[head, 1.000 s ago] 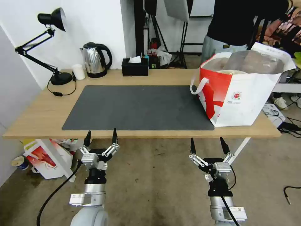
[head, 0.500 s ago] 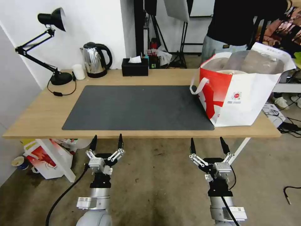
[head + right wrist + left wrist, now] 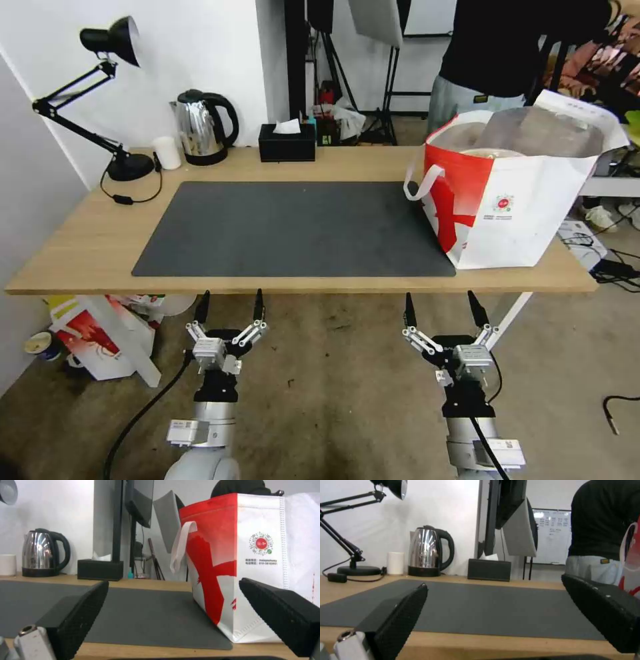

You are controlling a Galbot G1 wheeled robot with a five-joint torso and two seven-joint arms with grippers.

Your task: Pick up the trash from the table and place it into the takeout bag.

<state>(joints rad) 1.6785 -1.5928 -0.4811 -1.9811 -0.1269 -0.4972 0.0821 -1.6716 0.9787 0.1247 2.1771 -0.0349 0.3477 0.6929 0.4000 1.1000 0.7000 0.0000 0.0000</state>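
- seemingly the job is close to finished: on the desk [image 3: 87,233], from nine o'clock across to the centre, no bowl or drink cup lies anywhere; the dark grey mat [image 3: 293,227] is bare.
- at about ten o'clock stand only things that are not trash: a black lamp [image 3: 113,100], a small white cup [image 3: 167,152], a steel kettle [image 3: 203,127], and toward twelve a black tissue box [image 3: 287,143].
- the left tool [image 3: 229,308] hangs below the desk's near edge at seven o'clock, fingers spread apart and holding nothing; its wrist view looks flat across the mat between the two dark pads [image 3: 400,620].
- the right tool [image 3: 441,308] hangs likewise at five o'clock, jaws released and empty, facing the bag's red and white side.
- the takeout bag [image 3: 513,207] stands at two o'clock on the desk's right end, its near corner on the mat's edge, mouth wide.
- inside it a pale rounded rim [image 3: 493,152] shows against the foil lining, probably one of the bowls; my judgement is that the trash is in there, with nothing left to collect.
- hard to make out: how many items the bag holds, since its walls hide the contents below the rim; the red cup cannot be picked out.
- the bag's far right edge is cut off in the right wrist view.
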